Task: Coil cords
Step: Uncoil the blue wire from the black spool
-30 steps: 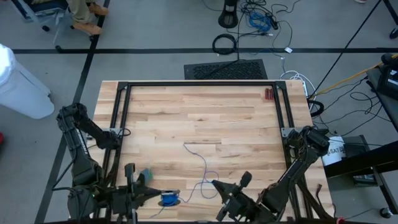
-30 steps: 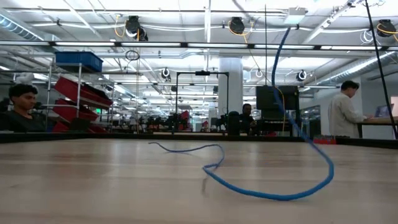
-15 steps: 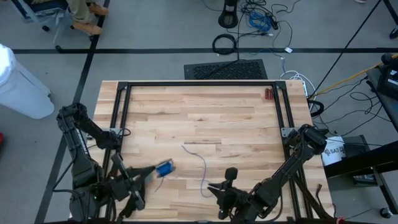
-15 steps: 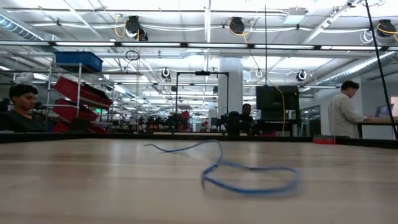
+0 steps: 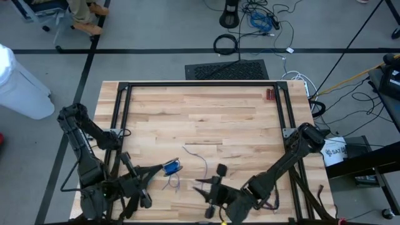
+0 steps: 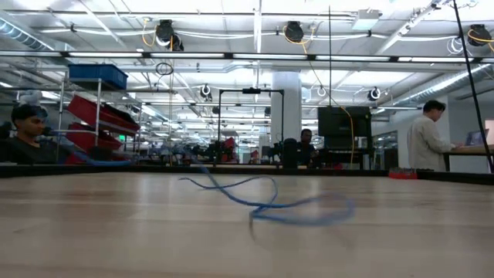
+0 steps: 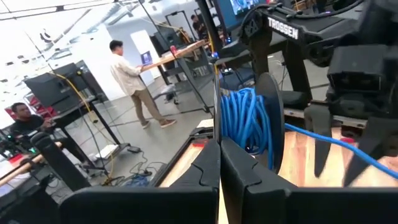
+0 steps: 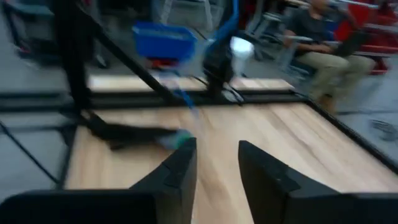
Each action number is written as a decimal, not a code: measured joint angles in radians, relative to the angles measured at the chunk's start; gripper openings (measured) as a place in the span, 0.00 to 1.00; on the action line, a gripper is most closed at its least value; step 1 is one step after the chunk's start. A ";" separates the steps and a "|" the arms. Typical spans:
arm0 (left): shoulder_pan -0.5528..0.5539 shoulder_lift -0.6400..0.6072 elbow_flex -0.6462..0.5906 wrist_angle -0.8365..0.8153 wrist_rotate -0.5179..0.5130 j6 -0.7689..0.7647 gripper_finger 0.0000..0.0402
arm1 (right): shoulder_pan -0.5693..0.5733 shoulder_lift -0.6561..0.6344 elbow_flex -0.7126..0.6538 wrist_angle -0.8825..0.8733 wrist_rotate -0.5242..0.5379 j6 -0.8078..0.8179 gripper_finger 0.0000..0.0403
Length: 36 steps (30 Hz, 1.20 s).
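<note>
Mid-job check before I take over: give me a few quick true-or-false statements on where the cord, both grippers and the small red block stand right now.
1. The left gripper is shut on the blue coil. True.
2. The whole cord is wound up. False: a loose tail lies across the table.
3. The right gripper grips the cord. False: its fingers are apart with nothing between them.
4. The small red block lies at the table's far right edge. True.
5. Both grippers sit at the table's near side. True.
</note>
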State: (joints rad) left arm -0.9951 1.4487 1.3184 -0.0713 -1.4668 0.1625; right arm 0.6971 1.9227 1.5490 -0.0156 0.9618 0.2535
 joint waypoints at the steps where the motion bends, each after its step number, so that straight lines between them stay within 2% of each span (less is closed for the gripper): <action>1: 0.006 0.000 -0.001 0.001 0.015 -0.001 0.00 | -0.008 0.007 0.000 0.051 -0.034 -0.030 0.29; 4: 0.023 0.001 -0.002 -0.003 0.039 -0.016 0.00 | -0.025 0.036 0.000 0.185 -0.084 -0.136 0.34; 7: 0.034 0.003 -0.002 -0.033 0.071 -0.054 0.00 | -0.030 0.059 0.000 0.286 -0.073 -0.240 0.38; 10: 0.046 0.004 -0.002 -0.067 0.085 -0.088 0.00 | -0.036 0.066 0.000 0.312 -0.066 -0.271 0.42; 15: 0.054 0.005 -0.002 -0.098 0.107 -0.131 0.00 | -0.043 0.067 0.000 0.320 0.021 -0.272 0.44; 27: 0.053 0.005 -0.002 -0.096 0.129 -0.157 0.00 | -0.057 0.067 0.000 0.325 0.031 -0.213 0.42; 36: 0.053 0.005 -0.002 -0.096 0.129 -0.157 0.00 | -0.061 0.067 0.000 0.324 0.030 -0.209 0.31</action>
State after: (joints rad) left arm -0.9417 1.4532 1.3163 -0.1677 -1.3376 0.0055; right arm 0.6360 1.9896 1.5489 0.3083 0.9916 0.0444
